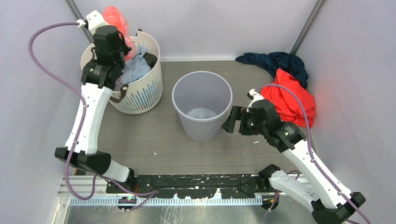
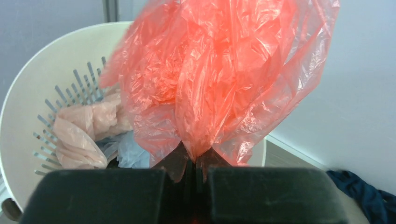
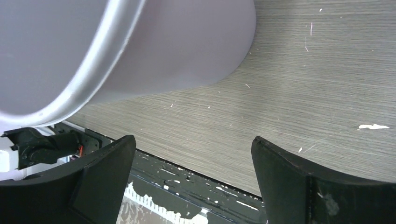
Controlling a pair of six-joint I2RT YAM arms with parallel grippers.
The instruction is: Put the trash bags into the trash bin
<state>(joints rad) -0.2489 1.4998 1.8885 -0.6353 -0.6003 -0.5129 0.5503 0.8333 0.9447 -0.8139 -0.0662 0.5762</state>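
Left claw clenched on trash bag; film fans out beyond tips, above white basket. Right claw released, trash bin just beside.

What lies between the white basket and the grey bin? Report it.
Only bare table separates the laundry basket from the trash bin, shown in the top view.

The left gripper pinches a crinkled red-pink trash bag above a white slotted basket holding pale pink cloth.
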